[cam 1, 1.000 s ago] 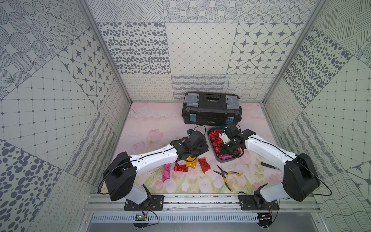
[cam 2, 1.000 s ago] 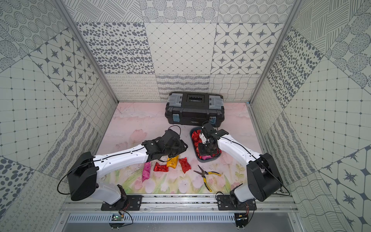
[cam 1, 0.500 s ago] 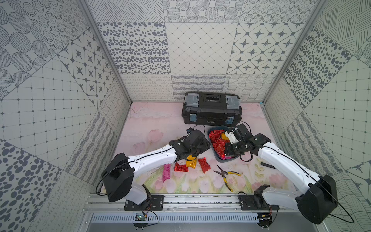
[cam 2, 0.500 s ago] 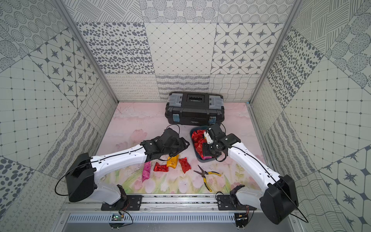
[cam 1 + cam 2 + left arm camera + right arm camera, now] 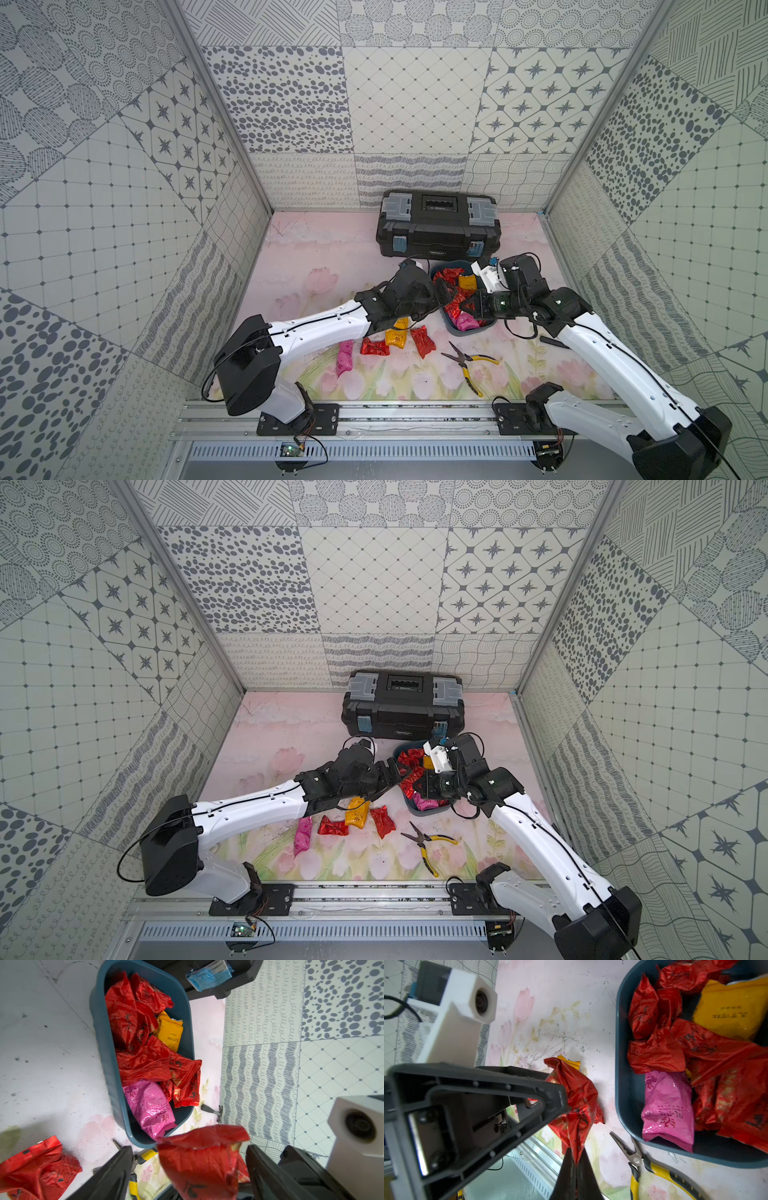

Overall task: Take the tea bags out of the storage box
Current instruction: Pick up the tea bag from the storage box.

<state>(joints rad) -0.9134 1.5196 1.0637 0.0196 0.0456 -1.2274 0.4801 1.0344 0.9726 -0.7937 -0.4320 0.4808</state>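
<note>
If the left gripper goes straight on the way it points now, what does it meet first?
Probably the red tea bag pinched by the right gripper; it sits between the open jaws of the left gripper.

Both top views look steeply down from high above the front edge of the bench [image 5: 324, 249], far from the storage box [image 5: 453, 326]. Each wrist camera sits close beside that box, sighting past the left claw [image 5: 188, 1147] or right claw [image 5: 576, 1159]; all four views share it.

black toolbox [image 5: 436, 226]: against back wall; yellow-handled pliers [image 5: 464, 359]: flat on floral mat [image 5: 324, 249]
</note>
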